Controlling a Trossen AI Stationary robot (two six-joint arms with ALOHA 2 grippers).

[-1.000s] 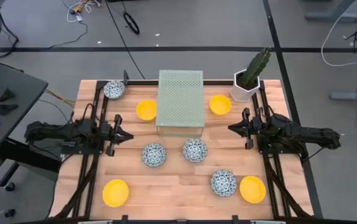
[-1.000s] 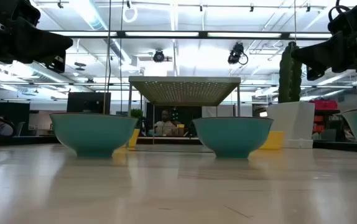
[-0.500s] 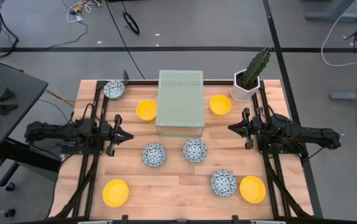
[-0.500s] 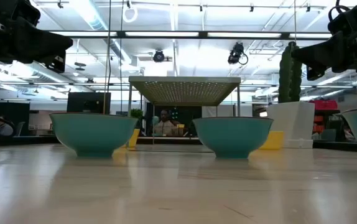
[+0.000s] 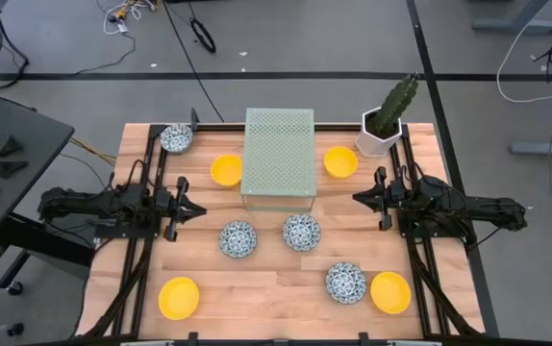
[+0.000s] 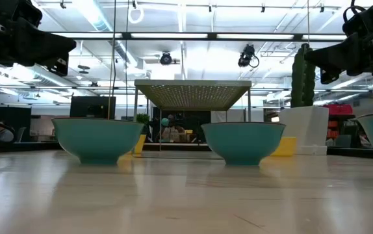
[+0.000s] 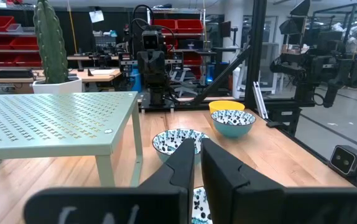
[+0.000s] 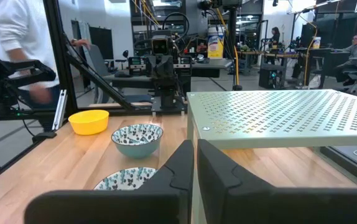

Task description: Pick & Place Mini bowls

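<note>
Eight mini bowls rest on their bases on the wooden table. Four are white with a blue pattern, and four are yellow. My left gripper hovers shut at the table's left side, pointing right, above and left of the patterned bowl. My right gripper hovers shut at the right side, pointing left, toward a patterned bowl. In the low view, two bowls stand side by side.
A pale green perforated stand on thin legs occupies the far middle of the table. A white hexagonal cactus pot sits at the far right corner. Bare wood lies along the near edge between the bowls. A person stands beyond the table.
</note>
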